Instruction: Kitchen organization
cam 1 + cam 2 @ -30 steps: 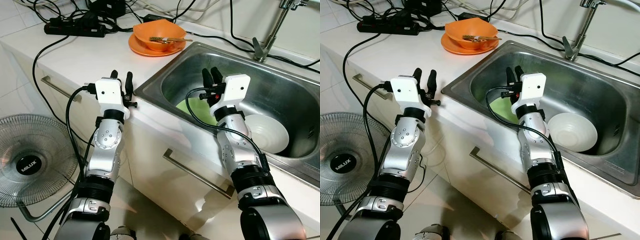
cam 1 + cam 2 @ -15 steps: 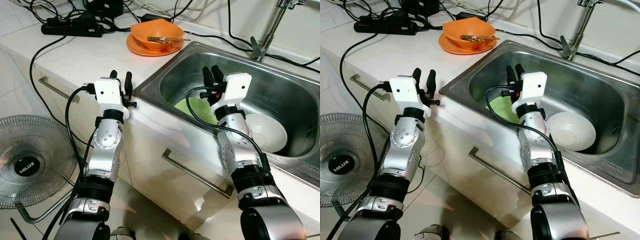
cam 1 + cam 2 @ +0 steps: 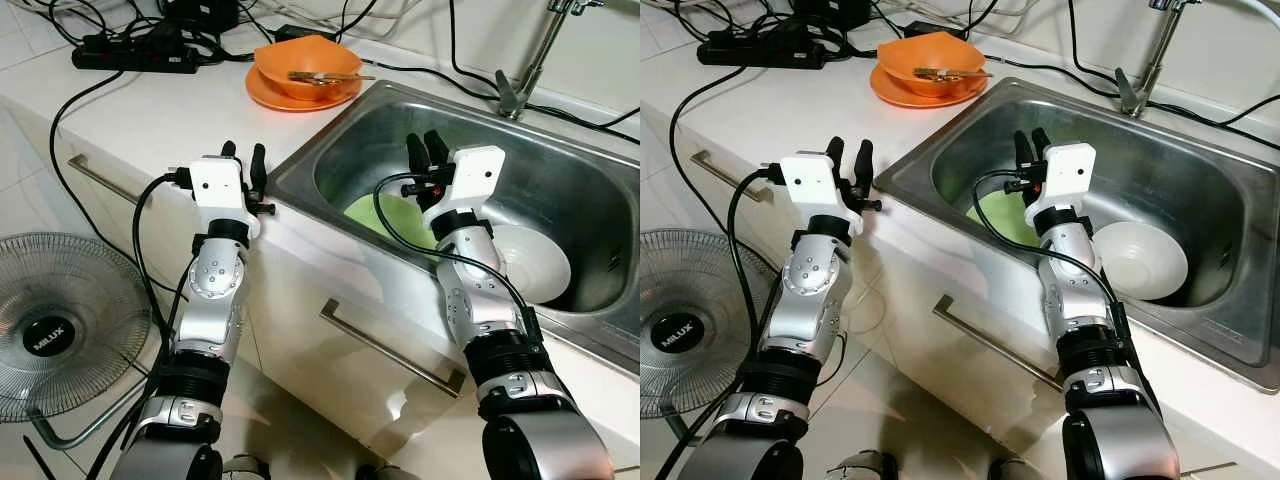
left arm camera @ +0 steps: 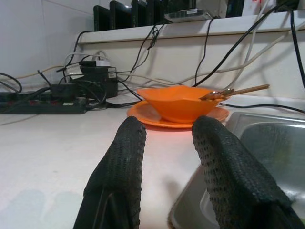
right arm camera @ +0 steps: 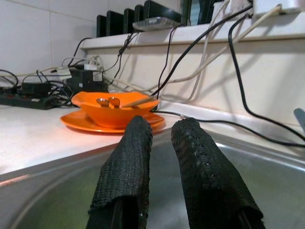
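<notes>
The right pincer (image 3: 1031, 144) hovers over the sink (image 3: 1200, 160), fingers nearly together and holding nothing; the left pincer (image 3: 849, 156) waits above the table (image 3: 150, 110) edge, slightly parted and empty too. A green plate (image 3: 385, 215) and a white bowl (image 3: 535, 262) lie in the sink. An orange bowl (image 3: 305, 72) with utensils sits on an orange plate (image 3: 270, 97) nearby. A careless reach could crack the dishes, or snag the cables (many trail close by). The fan (image 3: 55, 335) on the floor reads "MILUX".

Both silver arms raised, forearms stretched forward. Left gripper (image 3: 244, 157) fingers parted, empty. Right gripper (image 3: 426, 151) fingers narrowly parted, empty.
</notes>
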Tool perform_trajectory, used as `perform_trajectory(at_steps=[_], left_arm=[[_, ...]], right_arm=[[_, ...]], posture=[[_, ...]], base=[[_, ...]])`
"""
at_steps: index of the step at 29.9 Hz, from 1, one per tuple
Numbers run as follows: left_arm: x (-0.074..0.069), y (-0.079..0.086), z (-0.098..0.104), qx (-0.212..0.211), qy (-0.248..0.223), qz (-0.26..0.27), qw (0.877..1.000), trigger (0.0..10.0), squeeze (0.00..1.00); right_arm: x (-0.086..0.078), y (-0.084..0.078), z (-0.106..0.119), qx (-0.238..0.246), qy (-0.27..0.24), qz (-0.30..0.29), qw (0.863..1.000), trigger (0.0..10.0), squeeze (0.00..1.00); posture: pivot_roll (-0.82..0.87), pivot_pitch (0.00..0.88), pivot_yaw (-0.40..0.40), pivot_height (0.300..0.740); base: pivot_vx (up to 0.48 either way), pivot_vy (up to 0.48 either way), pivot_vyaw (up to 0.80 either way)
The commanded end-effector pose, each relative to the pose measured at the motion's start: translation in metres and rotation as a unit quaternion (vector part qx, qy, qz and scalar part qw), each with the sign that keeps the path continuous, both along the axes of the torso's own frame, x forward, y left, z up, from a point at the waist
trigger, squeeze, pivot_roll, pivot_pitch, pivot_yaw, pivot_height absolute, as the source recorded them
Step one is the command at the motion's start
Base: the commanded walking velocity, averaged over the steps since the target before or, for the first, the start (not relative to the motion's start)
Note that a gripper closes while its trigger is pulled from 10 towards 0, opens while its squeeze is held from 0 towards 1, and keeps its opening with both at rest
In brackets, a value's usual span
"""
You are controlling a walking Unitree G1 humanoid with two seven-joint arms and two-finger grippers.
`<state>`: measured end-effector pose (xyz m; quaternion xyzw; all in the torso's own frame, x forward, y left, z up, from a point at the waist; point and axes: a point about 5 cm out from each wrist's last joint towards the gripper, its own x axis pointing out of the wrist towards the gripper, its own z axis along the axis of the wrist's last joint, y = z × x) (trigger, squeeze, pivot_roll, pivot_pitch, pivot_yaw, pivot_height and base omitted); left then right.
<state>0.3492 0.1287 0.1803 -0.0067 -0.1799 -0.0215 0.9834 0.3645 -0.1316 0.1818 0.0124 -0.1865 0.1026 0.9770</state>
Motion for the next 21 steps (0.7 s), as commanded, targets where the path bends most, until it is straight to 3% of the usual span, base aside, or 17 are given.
perform_trajectory(at_steps=[1, 3, 15, 21], left_arm=[[0.0011, 0.0004, 0.0001, -0.003, 0.005, 0.001, 1.000, 10.0, 0.00], [0.0013, 0.0005, 0.0000, -0.003, 0.006, 0.001, 1.000, 10.0, 0.00], [0.0010, -0.0001, 0.0001, -0.004, 0.007, 0.000, 1.000, 10.0, 0.00], [0.0008, -0.0006, -0.0004, -0.001, 0.009, -0.001, 1.000, 10.0, 0.00]], right_arm=[[0.0012, -0.0023, 0.0020, 0.009, 0.002, 0.001, 1.000, 10.0, 0.00], [0.0008, -0.0031, 0.0025, 0.005, -0.002, -0.001, 1.000, 10.0, 0.00], [0.0008, -0.0029, 0.0020, -0.001, 0.001, -0.001, 1.000, 10.0, 0.00], [0.0028, -0.0020, 0.0005, 0.003, 0.013, 0.001, 1.000, 10.0, 0.00]], posture=[[0.07, 0.088, -0.027, 0.740], [0.07, 0.087, -0.026, 0.740], [0.07, 0.088, -0.027, 0.740], [0.07, 0.086, -0.027, 0.740]], base=[[0.000, 0.480, -0.80], [0.000, 0.480, -0.80], [0.000, 0.480, 0.00], [0.000, 0.480, -0.80]])
